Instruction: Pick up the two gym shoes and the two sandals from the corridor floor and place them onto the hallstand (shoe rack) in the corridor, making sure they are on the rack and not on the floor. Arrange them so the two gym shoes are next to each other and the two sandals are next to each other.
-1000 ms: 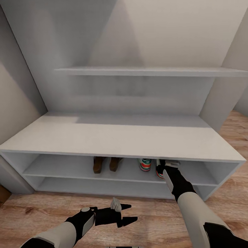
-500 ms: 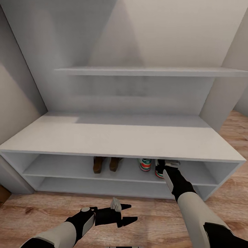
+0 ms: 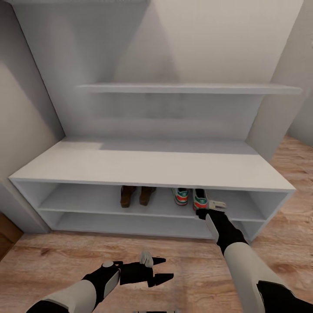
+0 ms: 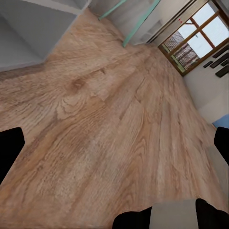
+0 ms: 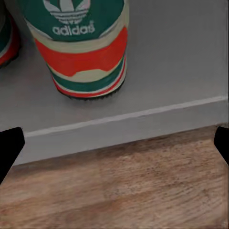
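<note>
- The two gym shoes (image 3: 190, 196) are sitting side by side on the upper tier of the hallstand (image 3: 152, 167), heels facing out toward us, under its broad flat top.
- The right-hand gym shoe (image 5: 78, 45) is showing its green heel tab, its red-orange heel band and its striped sole in our right wrist view, standing just inside the tier's front edge.
- The two sandals (image 3: 138, 195) are standing next to each other on the same tier, a short way to the left of the gym shoes and apart from them.
- Our right end effector (image 3: 208, 209) is hovering just in front of that tier, beside the right-hand gym shoe and not touching it; its fingers (image 5: 10, 148) are spread wide, with nothing between them.
- Our left end effector (image 3: 157, 269) is hanging low over the corridor floor (image 3: 52, 265), well apart from the hallstand; its fingers (image 3: 160, 261) are spread and holding nothing.
- In our left wrist view the corridor floor (image 4: 105, 124) is running off toward a window (image 4: 198, 40), with a corner of the grey hallstand (image 4: 33, 24) at one edge.
- A long upper shelf (image 3: 187, 88) is crossing the hallstand's tall back panel.
</note>
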Motion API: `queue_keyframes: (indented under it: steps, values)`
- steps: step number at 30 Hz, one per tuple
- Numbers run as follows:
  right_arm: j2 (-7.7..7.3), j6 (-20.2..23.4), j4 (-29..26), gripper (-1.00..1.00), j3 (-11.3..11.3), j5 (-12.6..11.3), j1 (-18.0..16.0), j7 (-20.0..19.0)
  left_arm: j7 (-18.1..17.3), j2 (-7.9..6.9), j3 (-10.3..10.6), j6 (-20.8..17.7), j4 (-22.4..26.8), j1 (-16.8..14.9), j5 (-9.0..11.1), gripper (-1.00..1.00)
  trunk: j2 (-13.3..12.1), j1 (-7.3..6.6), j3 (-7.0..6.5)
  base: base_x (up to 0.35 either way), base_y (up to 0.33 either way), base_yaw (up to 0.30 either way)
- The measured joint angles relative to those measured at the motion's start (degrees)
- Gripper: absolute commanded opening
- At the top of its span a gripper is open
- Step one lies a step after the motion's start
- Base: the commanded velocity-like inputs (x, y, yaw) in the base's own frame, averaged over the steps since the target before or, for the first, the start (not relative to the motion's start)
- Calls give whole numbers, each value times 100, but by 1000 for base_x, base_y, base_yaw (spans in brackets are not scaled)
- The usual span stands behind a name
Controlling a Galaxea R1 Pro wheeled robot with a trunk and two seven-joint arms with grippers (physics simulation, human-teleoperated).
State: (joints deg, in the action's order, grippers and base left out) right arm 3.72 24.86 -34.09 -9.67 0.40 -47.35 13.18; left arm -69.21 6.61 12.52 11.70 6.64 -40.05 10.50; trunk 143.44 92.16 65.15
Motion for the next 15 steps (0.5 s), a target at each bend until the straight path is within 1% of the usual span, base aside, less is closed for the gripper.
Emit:
queue_keyframes:
  steps: [9,15]
  values:
    - [0,0,-8,100,-7,0,0,-13,-8,-1,0,0,0,-2,0,100,0,0,0,-339,0,0]
    - [0,0,-196,100,-19,-5,5,-13,-9,-7,0,0,0,0,0,100,0,0,0,-340,0,0]
